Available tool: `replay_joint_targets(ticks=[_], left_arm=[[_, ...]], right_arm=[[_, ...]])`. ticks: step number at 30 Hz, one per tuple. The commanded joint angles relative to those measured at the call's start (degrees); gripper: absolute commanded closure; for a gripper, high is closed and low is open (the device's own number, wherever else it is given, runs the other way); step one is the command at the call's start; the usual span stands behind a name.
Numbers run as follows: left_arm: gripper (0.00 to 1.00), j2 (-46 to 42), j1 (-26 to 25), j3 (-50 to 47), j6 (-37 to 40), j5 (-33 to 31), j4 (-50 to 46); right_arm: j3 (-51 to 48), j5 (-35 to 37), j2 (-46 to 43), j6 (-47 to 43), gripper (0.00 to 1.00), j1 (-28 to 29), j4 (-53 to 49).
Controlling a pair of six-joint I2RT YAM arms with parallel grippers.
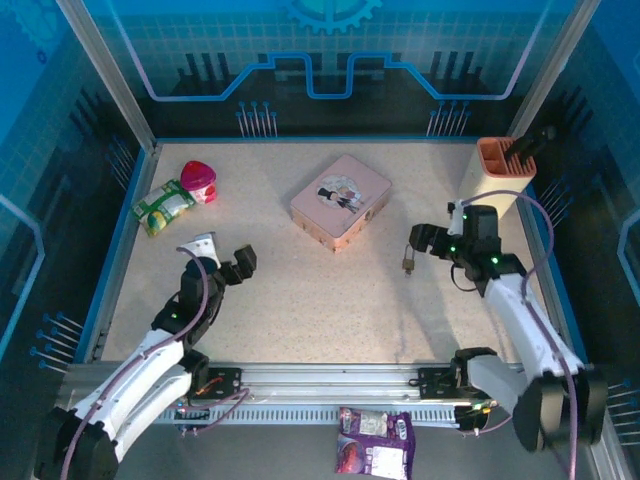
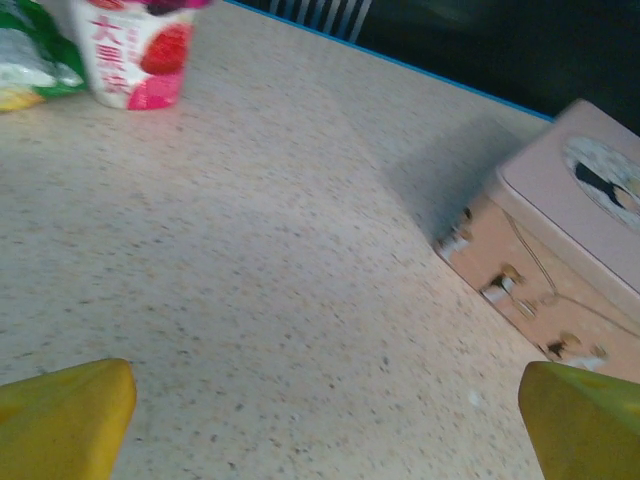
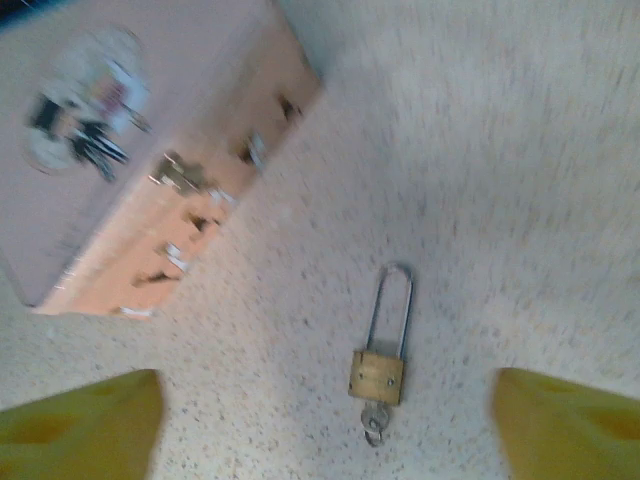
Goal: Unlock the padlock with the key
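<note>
Padlock (image 3: pixel 378 375) lies flat on the table (image 3: pixel 560 150), small grey key (image 3: pixel 374 424) at its keyhole end, near the pink tin (image 3: pixel 120 130). Right gripper (image 3: pixel 322 420) hovers over it, jaws released, spread wide, arm reaching forward. Left gripper (image 2: pixel 325 410) hovers over the table, elbow bent, jaws wide apart and holding nothing.

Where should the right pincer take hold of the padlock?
Grip the padlock by its brass body, across the two side edges, coming straight down from above. It lies flat on the table; the shackle is thin and the key sits at the bottom end, so avoid both ends.
</note>
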Motion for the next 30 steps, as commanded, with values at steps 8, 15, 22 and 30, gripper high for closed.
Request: replay_joint_targets(ticks=[8,15,22,30], left_arm=[[0.01,-1.6,0.6,1.4,2.1,-16.9,5.6],[0.01,0.8,0.6,-4.6,16.1,-19.2,24.7],[0.01,10.7,1.0,-4.8,26.3,-21.6,32.5],[0.01,28.5,1.9,-6.1,34.0,-11.4,49.0]], right_arm=[[-9.1,9.0,-14.5,-1.8,0.0,-0.4,10.9],[-22.6,9.8,-19.5,-10.1,0.0,-0.3,31.3],[-28.2,10.1,-17.7,-18.3,0.0,-0.1,41.0],[-29.6,12.4,-10.3,-22.9,0.0,2.3,48.4]])
